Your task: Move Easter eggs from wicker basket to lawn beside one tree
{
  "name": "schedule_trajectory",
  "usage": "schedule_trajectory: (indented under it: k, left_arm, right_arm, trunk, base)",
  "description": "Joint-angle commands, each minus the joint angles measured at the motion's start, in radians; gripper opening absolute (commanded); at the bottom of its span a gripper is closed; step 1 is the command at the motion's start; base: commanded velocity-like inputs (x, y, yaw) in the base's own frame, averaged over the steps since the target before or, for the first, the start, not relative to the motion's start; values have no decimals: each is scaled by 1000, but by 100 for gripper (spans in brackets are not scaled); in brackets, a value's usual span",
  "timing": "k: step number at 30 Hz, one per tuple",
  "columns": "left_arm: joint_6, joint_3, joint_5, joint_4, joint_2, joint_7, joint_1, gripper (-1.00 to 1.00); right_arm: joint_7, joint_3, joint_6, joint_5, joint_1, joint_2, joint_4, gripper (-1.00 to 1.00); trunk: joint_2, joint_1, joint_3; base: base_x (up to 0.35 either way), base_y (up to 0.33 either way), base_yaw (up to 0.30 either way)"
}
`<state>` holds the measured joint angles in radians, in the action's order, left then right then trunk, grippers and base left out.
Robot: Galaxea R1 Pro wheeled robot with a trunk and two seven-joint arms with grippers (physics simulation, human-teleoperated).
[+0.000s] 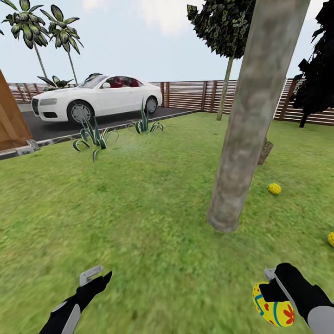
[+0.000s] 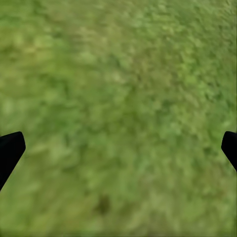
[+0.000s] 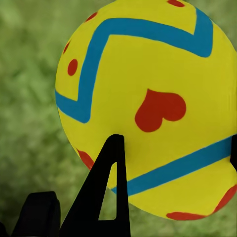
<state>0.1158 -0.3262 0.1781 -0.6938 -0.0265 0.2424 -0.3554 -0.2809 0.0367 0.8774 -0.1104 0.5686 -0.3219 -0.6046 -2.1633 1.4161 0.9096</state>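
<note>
Right end effector (image 1: pixel 271 297) was clenched on one Easter egg (image 1: pixel 272 310), yellow with blue zigzag and red marks, held low over the lawn (image 1: pixel 139 222) at the robot's right front. In the right wrist view the same egg (image 3: pixel 148 108) sat between the fingers (image 3: pixel 106 197) with grass behind it. Left end effector (image 1: pixel 99 276) hung released and empty over grass; its fingertips (image 2: pixel 10 150) stood wide apart in the left wrist view.

The tree (image 1: pixel 250 116) with the thick grey trunk stood just ahead and right of centre. A second egg (image 1: pixel 274 188) lay on the grass near the trunk's right side, and a third egg (image 1: pixel 331 239) lay at the frame's right edge, also near the tree. The wicker basket (image 1: pixel 265 151) was partly hidden behind the trunk; whether it was empty could not be told.

Step in hand, judged: placing the last egg by this tree. Next move calls for lowering the right arm to the grass close to the trunk base, then letting go gently so the egg does not roll off.
</note>
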Motion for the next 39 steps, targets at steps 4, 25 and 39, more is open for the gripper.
schedule_trajectory:
  k: [4, 25, 39]
  left_arm:
    - [10, -4, 11, -1, 1, 6, 0, 100]
    - [8, -2, 4, 41, 2, 6, 0, 100]
    - [8, -3, 4, 40, 2, 6, 0, 100]
  right_arm:
    - [-9, 5, 3, -8, 0, 1, -1, -100]
    - [-8, 6, 9, -3, 0, 9, -1, -100]
    - [-8, 6, 9, -5, 0, 18, -1, -100]
  trunk:
    - [-29, 15, 14]
    - [-176, 96, 79]
    - [-274, 149, 123]
  base:
    - [0, 0, 0]
    - [0, 0, 0]
    - [0, 0, 0]
